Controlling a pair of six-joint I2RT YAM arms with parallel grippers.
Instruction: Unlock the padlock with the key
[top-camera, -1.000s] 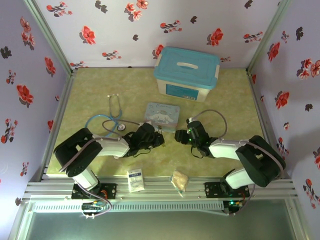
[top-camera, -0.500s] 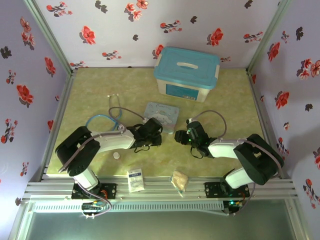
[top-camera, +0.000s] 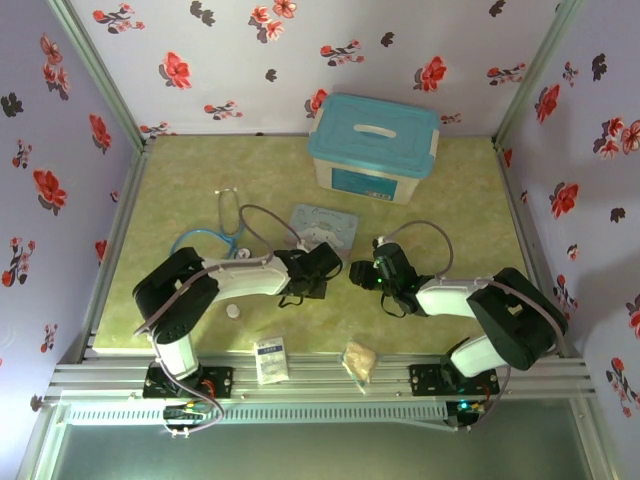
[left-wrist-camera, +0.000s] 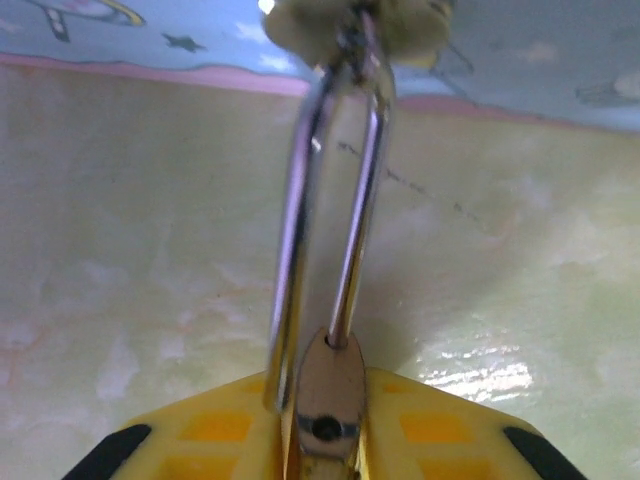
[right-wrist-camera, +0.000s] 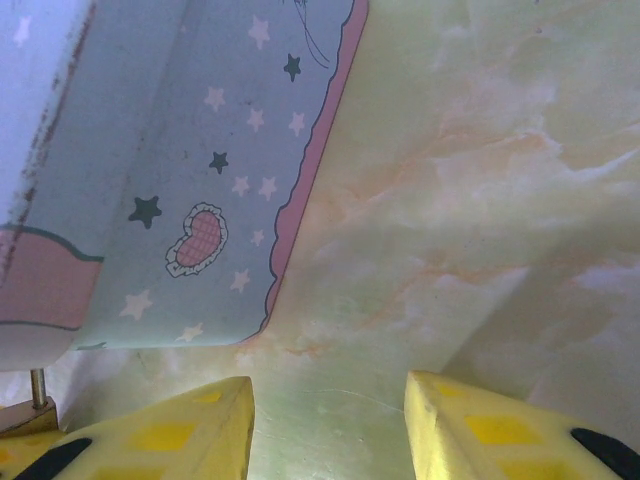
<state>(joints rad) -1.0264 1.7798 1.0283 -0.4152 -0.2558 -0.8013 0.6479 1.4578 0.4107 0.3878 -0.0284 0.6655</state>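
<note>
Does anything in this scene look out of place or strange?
Only the padlock, clamped in the left tool: one leg of its shackle enters the body, while the other seems to end beside it. The shackle may be unseated, though the close angle leaves this uncertain.

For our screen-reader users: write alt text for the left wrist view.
The left gripper clamps the padlock, its silver shackle reaching away over the green marbled table toward the pink-trimmed edge of the pale blue tin.

The left hand (top-camera: 324, 264) with the padlock (left-wrist-camera: 295, 230) has swung toward the right hand (top-camera: 358, 272).
</note>
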